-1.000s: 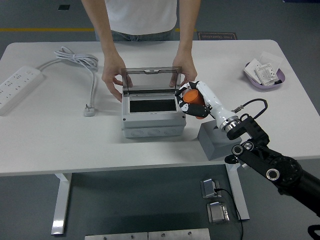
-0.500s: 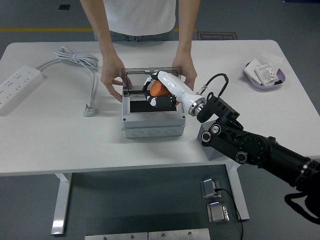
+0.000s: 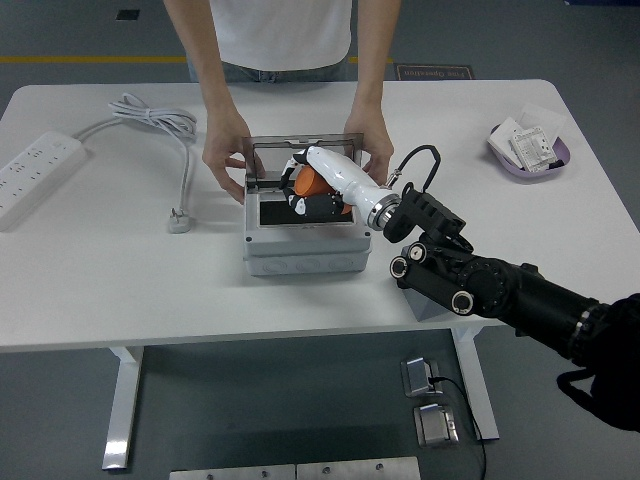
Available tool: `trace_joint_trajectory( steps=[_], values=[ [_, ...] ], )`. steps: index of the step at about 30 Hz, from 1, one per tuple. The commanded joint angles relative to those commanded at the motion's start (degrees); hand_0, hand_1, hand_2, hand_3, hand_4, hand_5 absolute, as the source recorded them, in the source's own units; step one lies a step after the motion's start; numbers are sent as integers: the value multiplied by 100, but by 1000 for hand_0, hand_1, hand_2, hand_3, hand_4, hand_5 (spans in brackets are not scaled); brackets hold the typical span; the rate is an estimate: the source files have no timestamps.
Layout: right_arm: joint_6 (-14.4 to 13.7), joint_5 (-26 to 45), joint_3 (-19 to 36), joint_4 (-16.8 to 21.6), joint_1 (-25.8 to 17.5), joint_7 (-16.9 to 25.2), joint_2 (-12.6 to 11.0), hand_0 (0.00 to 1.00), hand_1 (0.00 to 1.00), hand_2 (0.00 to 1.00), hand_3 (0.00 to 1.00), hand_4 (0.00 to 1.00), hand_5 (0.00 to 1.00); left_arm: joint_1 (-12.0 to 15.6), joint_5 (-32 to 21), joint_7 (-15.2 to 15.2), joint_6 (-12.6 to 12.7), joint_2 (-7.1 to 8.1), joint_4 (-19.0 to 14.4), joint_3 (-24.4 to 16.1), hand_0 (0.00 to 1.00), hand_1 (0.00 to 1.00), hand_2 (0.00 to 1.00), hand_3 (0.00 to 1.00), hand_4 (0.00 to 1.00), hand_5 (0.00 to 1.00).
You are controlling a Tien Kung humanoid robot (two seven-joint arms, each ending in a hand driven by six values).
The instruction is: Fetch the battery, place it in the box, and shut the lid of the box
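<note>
Right hand [image 3: 312,190]: fingers closed on the orange battery [image 3: 317,181], held over the open grey box [image 3: 305,238] on the table [image 3: 120,270]. A person's hands [image 3: 224,160] steady the raised lid [image 3: 300,147]. Placing step; next likely lowering, releasing, then shutting the lid.

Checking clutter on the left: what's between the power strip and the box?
Head view: the white cable coil and its plug lie between the power strip and the box; otherwise bare table.

Orange battery [image 3: 311,182] over open grey box [image 3: 305,245].
</note>
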Motion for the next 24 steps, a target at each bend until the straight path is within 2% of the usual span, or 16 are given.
trace_joint_trajectory(
  steps=[3, 4, 9, 10, 15, 16, 21, 22, 24],
  values=[
    [16, 165, -56, -137, 47, 122, 60, 177, 211, 284, 394, 226, 2, -18, 86, 16, -9, -18, -1, -46, 624, 698, 649, 603, 687, 188],
    [36, 201, -54, -164, 56, 154, 73, 185, 242, 301, 421, 277, 2, -23, 111, 21, -11, -23, 0, -62, 624, 698, 649, 603, 686, 187],
    [177, 358, 31, -208, 68, 291, 111, 185, 242, 301, 421, 277, 2, -22, 234, 52, -25, -38, 1, -152, 624, 698, 649, 603, 686, 187],
    [198, 379, 49, -207, 66, 311, 116, 281, 316, 365, 500, 519, 74, -19, 257, 59, -28, -39, 1, -169, 624, 697, 646, 602, 684, 186],
    [271, 464, 130, -211, 52, 405, 142, 281, 316, 365, 500, 519, 74, -20, 324, 76, -33, -32, 1, -216, 624, 697, 646, 602, 684, 186],
    [275, 468, 138, -215, 51, 417, 143, 714, 561, 643, 669, 711, 284, -25, 323, 74, -32, -30, 1, -212, 624, 697, 646, 602, 682, 185],
    [298, 485, 177, -268, 39, 451, 139, 714, 561, 643, 669, 711, 284, -53, 349, 70, -38, -27, 0, -204, 624, 697, 646, 602, 682, 185],
    [301, 484, 184, -281, 35, 453, 137, 860, 683, 700, 776, 818, 426, -57, 359, 72, -40, -27, 0, -205, 624, 697, 645, 602, 681, 184],
    [321, 493, 201, -331, 23, 456, 127, 860, 683, 700, 776, 818, 426, -71, 392, 76, -45, -27, -1, -214, 624, 697, 645, 602, 681, 184]
  ],
)
